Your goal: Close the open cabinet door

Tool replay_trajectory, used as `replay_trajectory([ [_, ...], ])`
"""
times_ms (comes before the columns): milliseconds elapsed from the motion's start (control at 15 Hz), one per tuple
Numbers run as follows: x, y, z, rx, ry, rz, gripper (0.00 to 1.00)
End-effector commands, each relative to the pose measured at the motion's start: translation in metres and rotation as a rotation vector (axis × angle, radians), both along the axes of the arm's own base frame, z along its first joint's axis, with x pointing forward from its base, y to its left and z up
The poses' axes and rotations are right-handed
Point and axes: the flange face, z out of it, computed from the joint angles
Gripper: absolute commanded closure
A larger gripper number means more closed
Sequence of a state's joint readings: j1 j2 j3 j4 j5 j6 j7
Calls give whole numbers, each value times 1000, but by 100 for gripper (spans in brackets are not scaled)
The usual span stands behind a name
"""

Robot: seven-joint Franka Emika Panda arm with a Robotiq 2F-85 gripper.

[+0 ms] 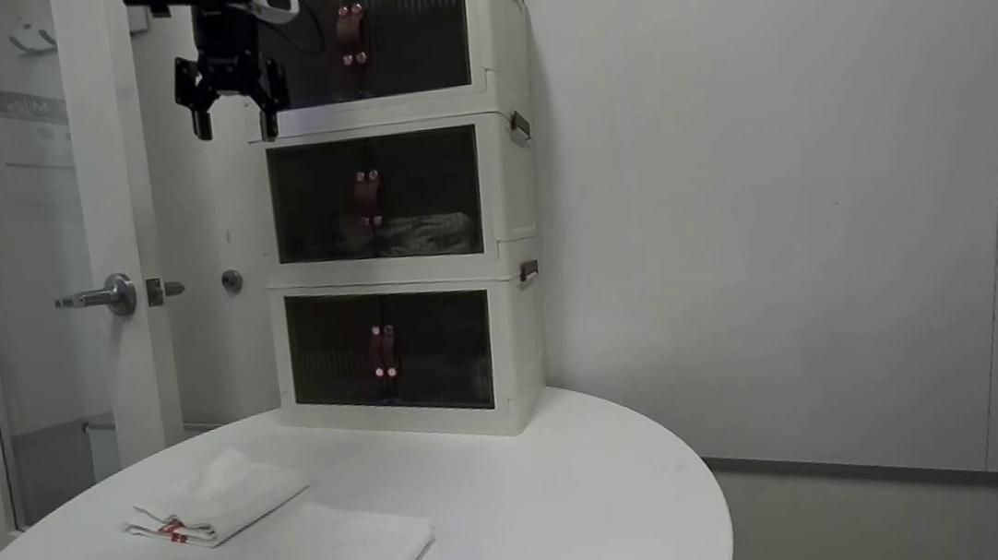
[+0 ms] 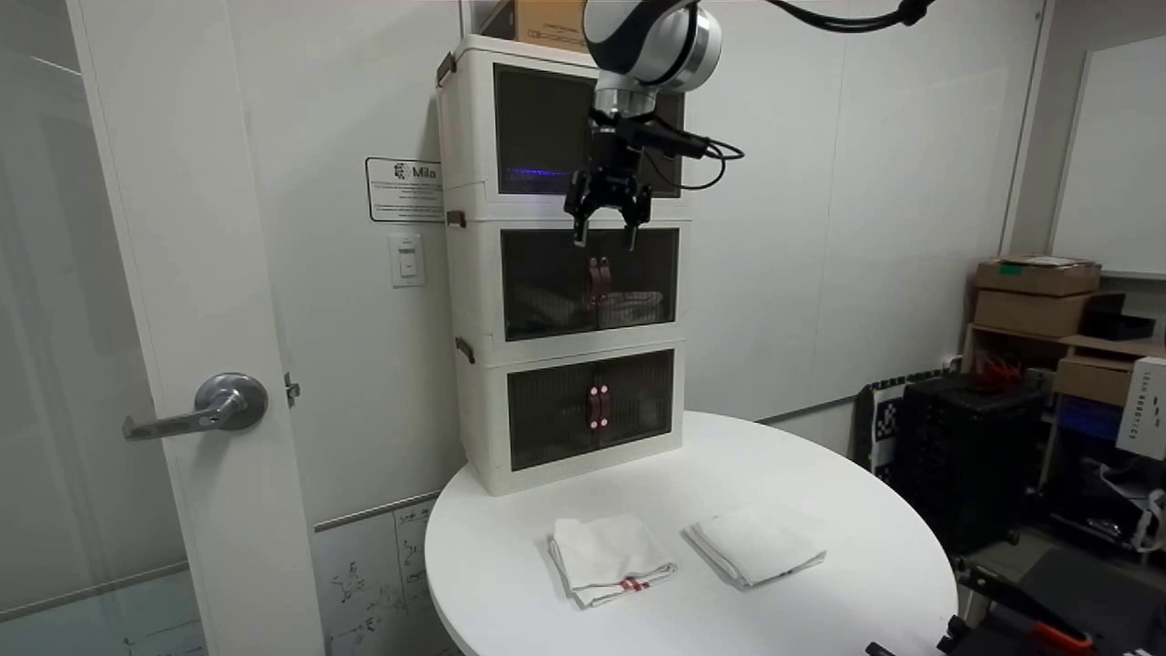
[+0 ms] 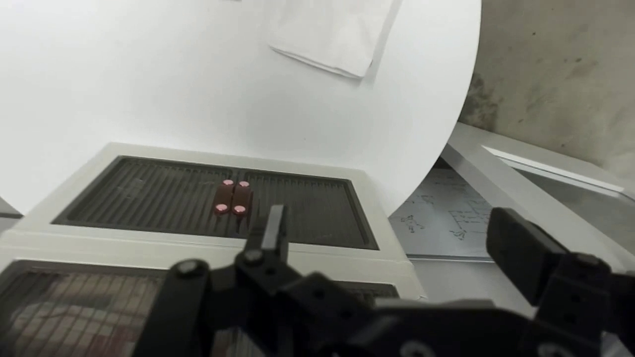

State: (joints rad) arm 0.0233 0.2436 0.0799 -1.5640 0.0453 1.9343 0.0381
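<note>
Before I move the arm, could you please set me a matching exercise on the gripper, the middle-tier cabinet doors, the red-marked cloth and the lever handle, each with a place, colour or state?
Things
1. gripper
2. middle-tier cabinet doors
3. red-marked cloth
4. lever handle

Place, colour or state
A. lying folded on the round table
B. metallic grey
C. open and holding nothing
D. dark-tinted, see-through

Right pairs
1-C
2-D
3-A
4-B
</note>
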Motion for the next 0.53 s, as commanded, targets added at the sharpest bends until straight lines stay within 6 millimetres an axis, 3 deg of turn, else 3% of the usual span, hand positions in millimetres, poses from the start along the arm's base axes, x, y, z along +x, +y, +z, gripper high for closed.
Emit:
replay_trajectory([
  [0,-45,-12,14,-30,-8,-81,0],
  [467,-108,-29,35,-103,-6,-181,0],
])
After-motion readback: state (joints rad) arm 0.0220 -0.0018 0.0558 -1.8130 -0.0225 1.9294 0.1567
